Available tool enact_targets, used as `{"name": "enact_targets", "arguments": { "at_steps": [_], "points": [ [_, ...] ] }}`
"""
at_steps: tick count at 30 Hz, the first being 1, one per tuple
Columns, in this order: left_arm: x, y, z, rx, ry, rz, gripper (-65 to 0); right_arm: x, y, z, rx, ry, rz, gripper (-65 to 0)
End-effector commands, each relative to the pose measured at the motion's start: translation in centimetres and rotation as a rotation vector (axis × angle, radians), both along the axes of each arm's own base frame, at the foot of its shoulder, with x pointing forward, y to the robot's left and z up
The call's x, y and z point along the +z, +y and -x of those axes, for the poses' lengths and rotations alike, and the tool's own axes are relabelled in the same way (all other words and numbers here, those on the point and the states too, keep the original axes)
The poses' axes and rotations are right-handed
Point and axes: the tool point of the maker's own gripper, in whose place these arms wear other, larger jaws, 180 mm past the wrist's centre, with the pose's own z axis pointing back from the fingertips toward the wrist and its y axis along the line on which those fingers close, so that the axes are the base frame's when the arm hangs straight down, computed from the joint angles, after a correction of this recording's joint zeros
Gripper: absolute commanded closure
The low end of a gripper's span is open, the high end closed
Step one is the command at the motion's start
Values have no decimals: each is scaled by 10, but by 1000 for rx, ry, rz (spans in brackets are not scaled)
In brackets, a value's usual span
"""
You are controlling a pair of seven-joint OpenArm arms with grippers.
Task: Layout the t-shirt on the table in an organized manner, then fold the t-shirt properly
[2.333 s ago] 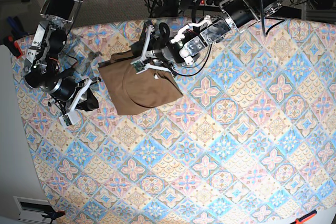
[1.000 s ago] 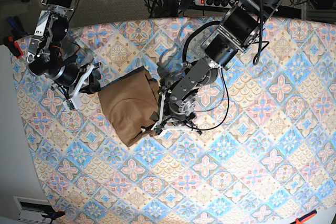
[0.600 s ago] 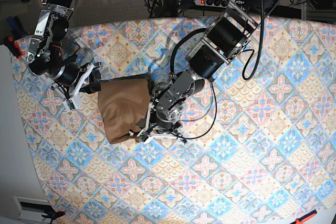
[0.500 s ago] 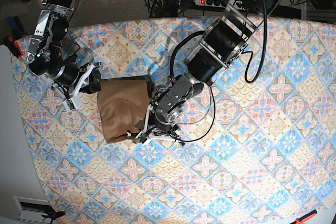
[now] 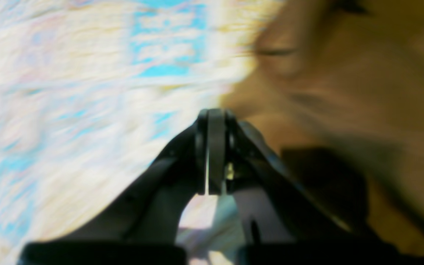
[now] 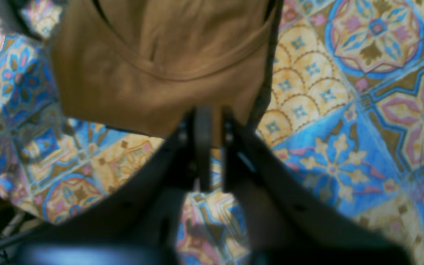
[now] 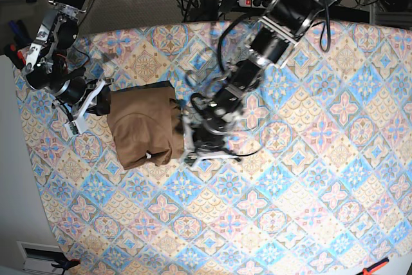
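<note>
T-shirt (image 7: pixel 143 127) first: you have it bunched into a compact, roughly square tan-brown bundle on the patterned table (image 7: pixel 309 178), toward the base view's upper left and well short of the cloth's far edges. A small white tag (image 7: pixel 149 156) shows near its lower edge.

Your right gripper (image 6: pixel 209 147) sits at the bundle's left side in the base view. In its wrist view the two dark fingers (image 6: pixel 201 143) stand nearly together with only a thin gap, and the shirt's hem shows beyond their tips; whether any cloth is between the pads is hard to make out, so you can't tell if you are pinching that edge. A curved seam crosses the fabric above the fingers.

Your left gripper (image 5: pixel 212 147) is at the bundle's right side in the base view (image 7: pixel 188 141), its arm reaching in from the top of the table. The wrist picture is heavily blurred, but the jaws are plainly pressed together, tips at the border where brown fabric meets the tile pattern. You cannot tell from that blur whether any cloth is caught between them.
</note>
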Motion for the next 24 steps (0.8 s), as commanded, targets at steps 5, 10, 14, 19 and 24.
{"name": "enact_targets", "arguments": {
  "at_steps": [5,10,14,19,24],
  "points": [
    [32,41,15,40,-111,26,0,17,0,-10,11,-65,-2,0],
    [36,79,42,115,-116,47,0,20,1,-11,14,-76,3,0],
    [40,90,80,112,-108,57,0,22,3,-5,21,-80,14,0],
    [34,94,135,105,-22,58,0,-4,-10,32,-21,21,23,0],
    [15,99,172,99,65,45,0,-12,-38,56,-108,66,44,0]
  ]
}}
